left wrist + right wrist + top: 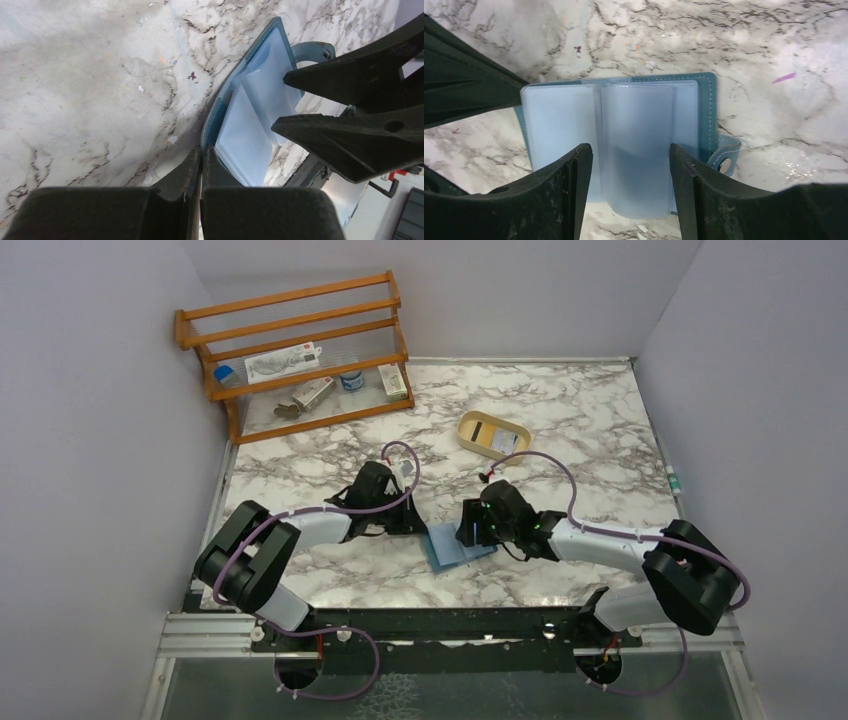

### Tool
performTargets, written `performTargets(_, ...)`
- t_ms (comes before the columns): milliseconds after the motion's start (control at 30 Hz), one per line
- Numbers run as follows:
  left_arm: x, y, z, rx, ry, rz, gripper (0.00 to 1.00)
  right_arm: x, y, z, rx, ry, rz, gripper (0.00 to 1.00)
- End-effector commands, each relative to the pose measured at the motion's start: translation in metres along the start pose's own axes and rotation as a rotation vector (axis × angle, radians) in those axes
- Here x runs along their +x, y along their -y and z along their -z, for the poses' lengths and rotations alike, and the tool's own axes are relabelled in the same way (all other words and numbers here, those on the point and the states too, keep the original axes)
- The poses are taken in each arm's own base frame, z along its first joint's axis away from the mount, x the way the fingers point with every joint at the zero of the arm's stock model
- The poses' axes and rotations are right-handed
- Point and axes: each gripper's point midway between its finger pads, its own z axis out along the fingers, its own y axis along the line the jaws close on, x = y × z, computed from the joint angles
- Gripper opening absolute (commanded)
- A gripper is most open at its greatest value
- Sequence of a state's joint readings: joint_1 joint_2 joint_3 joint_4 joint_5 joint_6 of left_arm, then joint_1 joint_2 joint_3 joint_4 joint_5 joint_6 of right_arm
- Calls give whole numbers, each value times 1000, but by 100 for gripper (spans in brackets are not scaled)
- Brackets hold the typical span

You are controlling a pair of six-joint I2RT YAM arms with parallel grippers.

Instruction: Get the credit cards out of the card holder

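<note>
At the far left a wooden rack [300, 360] stands well clear of the work. The left tool [201, 152] has its fingers together, tips pressed on the left edge of the card holder [455, 550]. We cannot tell whether the leather is nipped between them or only pinned down.

The card holder lies open and flat at the middle of the counter [600, 420], between the two arms. Plastic sleeves sit inside it, pale and cloudy, with no cards to be seen in them. One stack is raised in the middle and another lies flat to its left.

The right tool [630, 150] is apart, one finger on each side of the raised middle stack and very close to its long edges, not clamped that we can see.

We judge the cards in the tan tray to be already out of the holder, with the right tool now at its plastic sleeves.

The two tools stand close together, so room on the left is tight. The snap tab [726, 155] sticks out at the holder's right edge. Beyond it is open marble, and a tan tray [466, 425] with flat cards in it lies farther off.
</note>
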State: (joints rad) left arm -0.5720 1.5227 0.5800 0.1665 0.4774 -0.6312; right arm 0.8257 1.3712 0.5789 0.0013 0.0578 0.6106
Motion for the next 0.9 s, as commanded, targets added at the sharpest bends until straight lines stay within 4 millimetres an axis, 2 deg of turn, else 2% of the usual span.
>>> performTargets(0, 4, 16, 0, 89, -12, -1, 0, -5, 20, 5, 117, 23, 46, 63)
performTargets(333, 4, 35, 5, 182, -9, -2, 0, 11, 32, 0, 151, -14, 43, 63)
performTargets(500, 8, 36, 9, 200, -10, 20, 0, 17, 33, -3, 147, -28, 29, 63)
performTargets(633, 13, 35, 13, 217, -6, 42, 4, 21, 33, -4, 140, -36, 22, 63)
performTargets(767, 17, 34, 21, 236, 3, 62, 15, 23, 33, -5, 136, -40, 13, 66)
performTargets(867, 20, 31, 29, 253, 15, 80, 30, 24, 32, -5, 128, -39, 7, 70)
